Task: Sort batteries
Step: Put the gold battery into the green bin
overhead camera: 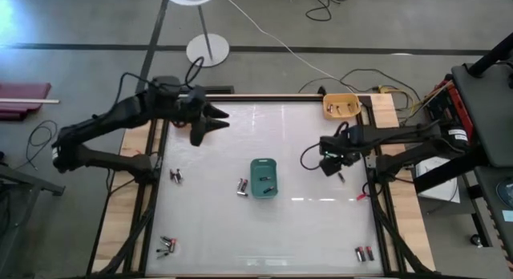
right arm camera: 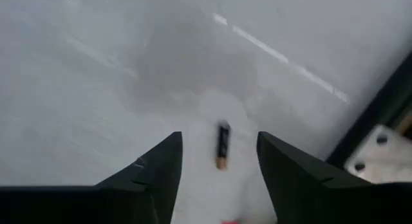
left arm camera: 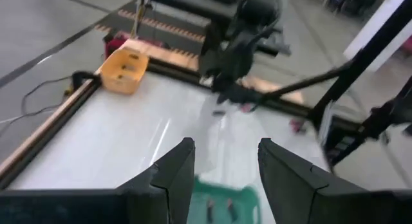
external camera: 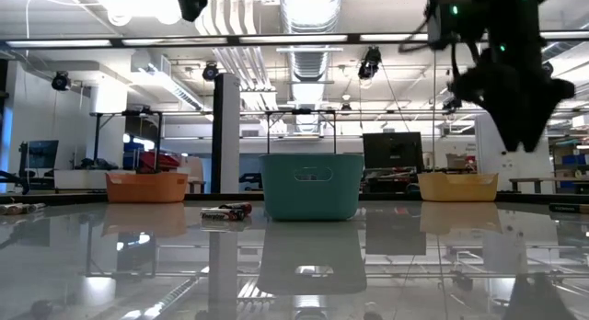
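One small dark battery [right arm camera: 223,145] with a copper end lies on the white table, just below my right gripper [right arm camera: 219,139]. That gripper [overhead camera: 330,167] hangs open over the table's right side, a finger on either side of the battery and clear of it. My left gripper [overhead camera: 212,120] is open and raised over the far left part of the table, with nothing between its fingers [left arm camera: 183,161]. A teal bin [overhead camera: 264,177] at mid-table holds a few batteries. An orange bin [overhead camera: 341,105] with batteries stands at the far right corner.
Loose batteries lie beside the teal bin [overhead camera: 241,185], at mid left [overhead camera: 176,175], near the front left corner [overhead camera: 167,245] and near the front right corner [overhead camera: 365,252]. The low view shows a second orange bin [external camera: 147,186]. Cables run along the right frame [overhead camera: 377,159].
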Controlling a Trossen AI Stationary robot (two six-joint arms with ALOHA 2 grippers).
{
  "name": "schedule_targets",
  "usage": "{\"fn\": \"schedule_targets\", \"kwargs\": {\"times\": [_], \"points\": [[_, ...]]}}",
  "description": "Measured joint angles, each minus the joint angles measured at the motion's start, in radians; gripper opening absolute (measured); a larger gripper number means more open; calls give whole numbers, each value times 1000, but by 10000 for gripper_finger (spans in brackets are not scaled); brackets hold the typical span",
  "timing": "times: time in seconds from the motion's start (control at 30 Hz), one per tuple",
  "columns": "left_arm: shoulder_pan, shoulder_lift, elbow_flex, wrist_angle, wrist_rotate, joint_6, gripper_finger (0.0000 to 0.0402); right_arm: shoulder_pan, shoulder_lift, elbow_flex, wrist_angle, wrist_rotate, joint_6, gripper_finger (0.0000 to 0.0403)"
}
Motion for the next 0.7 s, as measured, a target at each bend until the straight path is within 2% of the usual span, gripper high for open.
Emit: {"fn": "schedule_targets", "kwargs": {"times": [0.1,0.2,0.4,0.53,0.7], "points": [[-44,4,-52,130,-28,-121,151,0,-14,-53,-2,-34,11,215],[-98,12,-105,272,-116,-233,151,10,-18,-87,1,-34,30,224],[-212,50,-139,487,-288,-331,151,17,-10,-150,63,-26,27,217],[-269,90,-124,524,-351,-323,151,17,-10,-180,126,-27,25,197],[-297,153,-76,528,-357,-359,151,17,6,-225,194,-36,15,163]]}}
